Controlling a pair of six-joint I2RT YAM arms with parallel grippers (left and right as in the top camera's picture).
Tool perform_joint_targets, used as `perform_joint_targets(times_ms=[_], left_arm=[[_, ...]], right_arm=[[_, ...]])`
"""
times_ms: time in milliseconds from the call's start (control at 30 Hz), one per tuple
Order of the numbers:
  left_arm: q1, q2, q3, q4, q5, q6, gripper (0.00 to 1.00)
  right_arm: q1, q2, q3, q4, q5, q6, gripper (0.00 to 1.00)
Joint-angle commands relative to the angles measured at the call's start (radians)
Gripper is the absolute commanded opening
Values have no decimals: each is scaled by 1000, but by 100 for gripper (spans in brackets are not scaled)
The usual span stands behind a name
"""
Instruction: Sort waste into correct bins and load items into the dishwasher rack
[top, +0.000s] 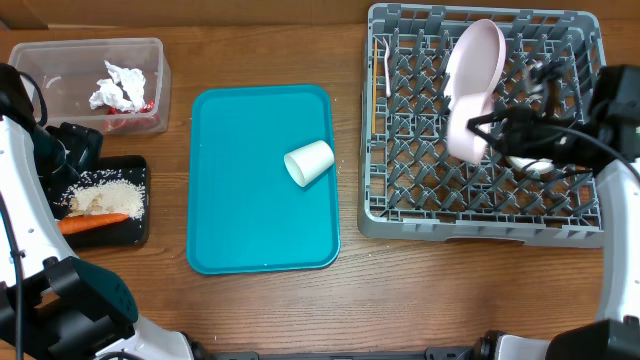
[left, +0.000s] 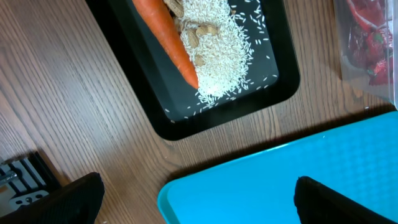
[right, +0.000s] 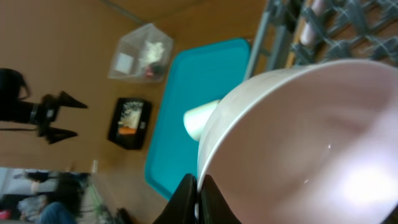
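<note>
A pale pink plate (top: 472, 90) stands on edge in the grey dishwasher rack (top: 400, 205). My right gripper (top: 487, 127) is shut on the rim of a pale pink bowl, and in the right wrist view the fingers (right: 200, 199) pinch the bowl (right: 311, 137). A white cup (top: 309, 162) lies on its side on the teal tray (top: 250, 220). The black bin (top: 135, 235) holds rice (top: 110, 190) and a carrot stick (top: 92, 222). In the clear tub (top: 60, 60) are crumpled tissue (top: 120, 86) and a red wrapper (top: 145, 108). My left gripper (left: 199, 202) hangs open and empty beside the black bin (left: 186, 127).
A thin white utensil (top: 388, 65) stands at the rack's left side. A white item (top: 530, 166) lies in the rack, mostly hidden under my right arm. The teal tray's corner (left: 186, 193) lies to the right of my left gripper.
</note>
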Motion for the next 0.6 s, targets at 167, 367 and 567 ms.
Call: perform_joint_targets(times_ms=[167,367,567], left_arm=[[-10,13,-6,-2,-3,-3,100],[-10,13,-6,-2,-3,-3,100],[-10,13,-6,-2,-3,-3,100]], right_arm=[[0,2,-231,242,-391,-54,4],[32,4,-296,310,-388,-54,4],[37,18,-349,359,-330,-50,4]])
